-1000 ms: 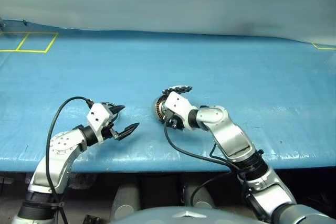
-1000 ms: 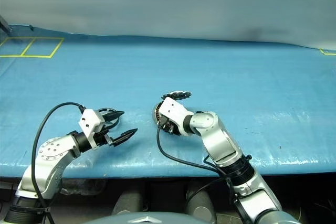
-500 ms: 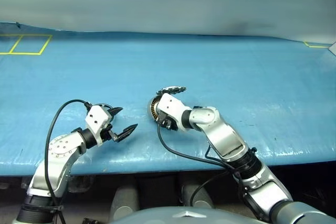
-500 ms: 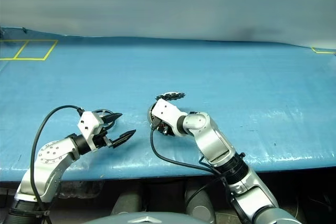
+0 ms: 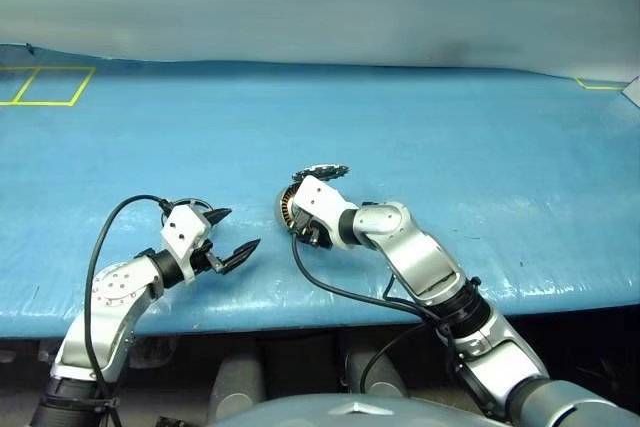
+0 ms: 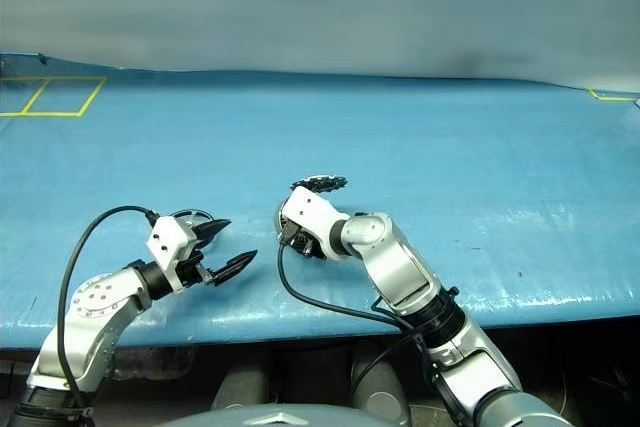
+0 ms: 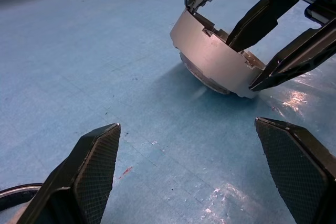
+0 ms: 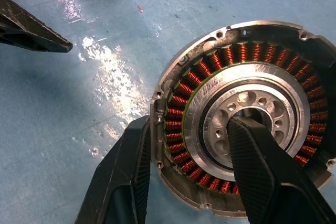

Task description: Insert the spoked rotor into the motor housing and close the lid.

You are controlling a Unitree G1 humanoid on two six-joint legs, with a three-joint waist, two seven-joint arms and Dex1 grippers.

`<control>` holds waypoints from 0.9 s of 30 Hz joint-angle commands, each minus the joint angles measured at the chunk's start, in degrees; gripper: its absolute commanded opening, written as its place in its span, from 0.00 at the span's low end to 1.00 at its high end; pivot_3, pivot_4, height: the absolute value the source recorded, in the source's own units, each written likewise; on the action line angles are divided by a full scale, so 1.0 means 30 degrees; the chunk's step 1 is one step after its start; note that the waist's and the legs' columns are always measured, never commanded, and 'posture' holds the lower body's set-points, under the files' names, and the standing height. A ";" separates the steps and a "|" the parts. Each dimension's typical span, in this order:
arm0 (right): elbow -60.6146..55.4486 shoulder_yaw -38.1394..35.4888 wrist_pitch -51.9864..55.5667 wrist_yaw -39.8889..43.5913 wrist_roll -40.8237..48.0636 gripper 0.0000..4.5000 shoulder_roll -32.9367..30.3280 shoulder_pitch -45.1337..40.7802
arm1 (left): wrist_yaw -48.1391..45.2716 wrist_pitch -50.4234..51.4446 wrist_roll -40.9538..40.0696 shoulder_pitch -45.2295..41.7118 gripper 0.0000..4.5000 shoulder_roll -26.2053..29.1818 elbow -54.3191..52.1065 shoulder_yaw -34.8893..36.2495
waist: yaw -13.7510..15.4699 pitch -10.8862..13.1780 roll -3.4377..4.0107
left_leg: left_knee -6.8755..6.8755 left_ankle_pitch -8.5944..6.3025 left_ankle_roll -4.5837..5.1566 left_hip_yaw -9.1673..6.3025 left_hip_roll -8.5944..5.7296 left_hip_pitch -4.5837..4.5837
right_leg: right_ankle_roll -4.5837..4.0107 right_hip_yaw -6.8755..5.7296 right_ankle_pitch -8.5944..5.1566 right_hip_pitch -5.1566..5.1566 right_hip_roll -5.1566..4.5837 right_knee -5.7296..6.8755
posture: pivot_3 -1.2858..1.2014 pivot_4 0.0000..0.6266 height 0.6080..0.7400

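Observation:
The motor housing (image 8: 210, 61), a round puck with a copper winding ring around a silver hub, sits tilted on the blue table near the front edge. My right gripper (image 8: 189, 129) is shut on it, one finger outside the rim and the other on the hub by the centre hole. The lid (image 5: 322, 171), a grey segmented disc, stands open on the housing's far rim. My left gripper (image 5: 240, 229) hovers open and empty to the left of the housing, a short gap away. A small dark ring, apparently the spoked rotor (image 5: 197, 203), lies on the table just behind the left gripper.
The blue table (image 5: 450, 137) stretches wide behind and to both sides. Yellow tape lines (image 5: 45, 87) mark a square at the far left. The table's front edge runs just below both grippers.
My right gripper has carried the motor housing a little to the left, toward the left gripper. The left gripper has stayed in place and open. The camera has shifted slightly.

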 commanded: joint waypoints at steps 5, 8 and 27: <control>-0.0152 0.1253 0.0502 0.0484 0.1049 0.42 0.0041 0.0326 | 0.0043 -0.0451 -0.0064 -0.0038 1.00 0.0010 -0.0771 0.0471 | -0.0001 0.0000 0.0000 | -0.0008 -0.0003 -0.0005 0.0001 0.0001 0.0000 | -0.0007 0.0000 -0.0005 -0.0006 0.0000 -0.0004 | 0.52 0.24 1.00; -0.0174 0.1150 0.0638 0.0240 0.1001 0.42 0.0158 0.0195 | 0.0067 -0.0473 -0.0051 0.0002 1.00 -0.0014 -0.0777 0.0460 | 0.0000 0.0000 0.0000 | -0.0019 -0.0005 -0.0007 0.0001 0.0002 0.0000 | -0.0013 0.0000 -0.0008 -0.0011 0.0000 -0.0005 | 0.52 0.24 1.00; -0.2208 0.2272 0.1738 0.1255 0.1489 0.42 -0.2388 -0.2185 | 0.0174 -0.1165 0.0149 0.0193 1.00 -0.0845 -0.0285 -0.0049 | 0.0154 0.0014 0.0016 | -0.0023 -0.0025 -0.0042 0.0004 0.0003 -0.0065 | -0.0034 -0.0002 -0.0020 -0.0052 -0.0006 -0.0030 | 0.52 0.24 1.00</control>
